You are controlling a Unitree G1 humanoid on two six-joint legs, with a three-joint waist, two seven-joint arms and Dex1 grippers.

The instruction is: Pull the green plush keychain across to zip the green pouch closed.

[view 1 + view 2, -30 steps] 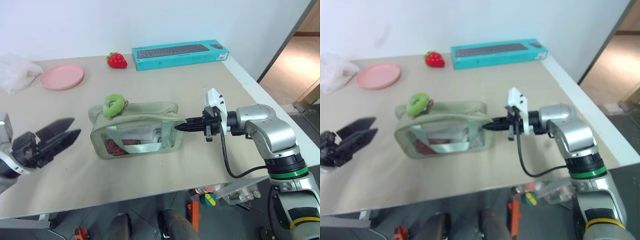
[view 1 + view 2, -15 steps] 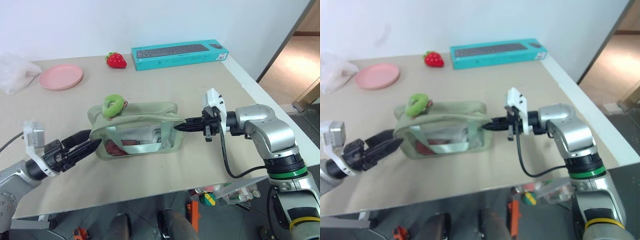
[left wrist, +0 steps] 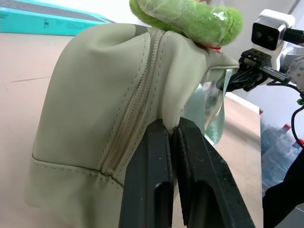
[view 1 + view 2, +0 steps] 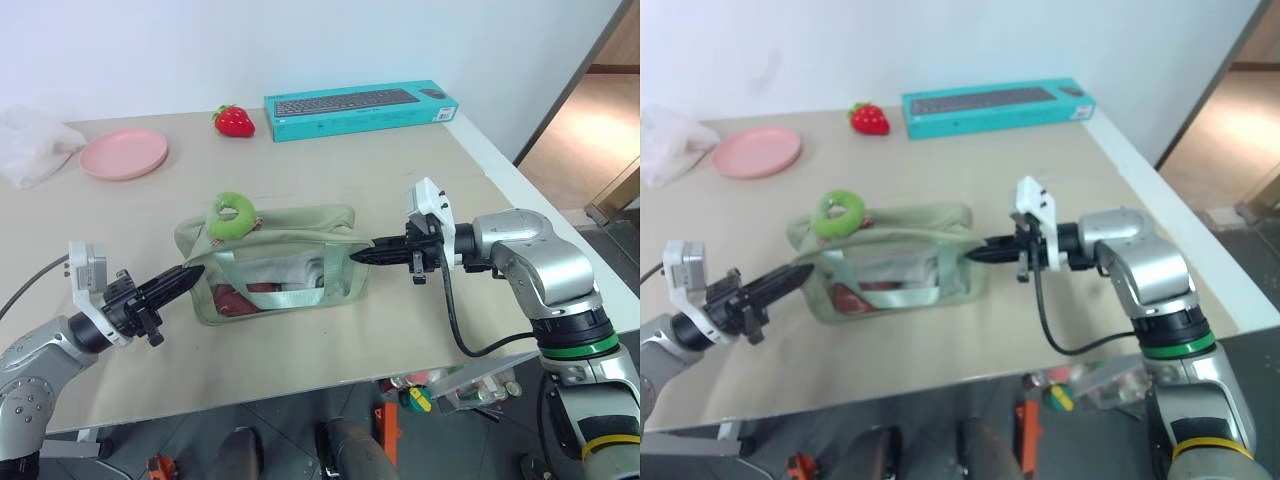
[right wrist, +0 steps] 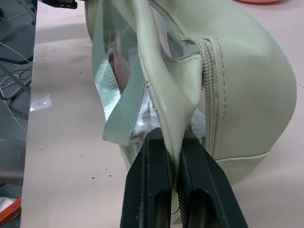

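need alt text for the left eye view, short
A green pouch on a beige table is pinched at each end by a shut robot gripper: left gripper, right gripper. A green plush keychain sits on the pouch's top near its left end. Behind lie a pink plate, red strawberry and teal keyboard box.

Silver-grey metal arms w/ black fingers (image 4: 180, 280) — white camera block (image 4: 428, 208) on each wrist, black cable looping off right arm (image 4: 540, 270); green band, yellow band lower down.
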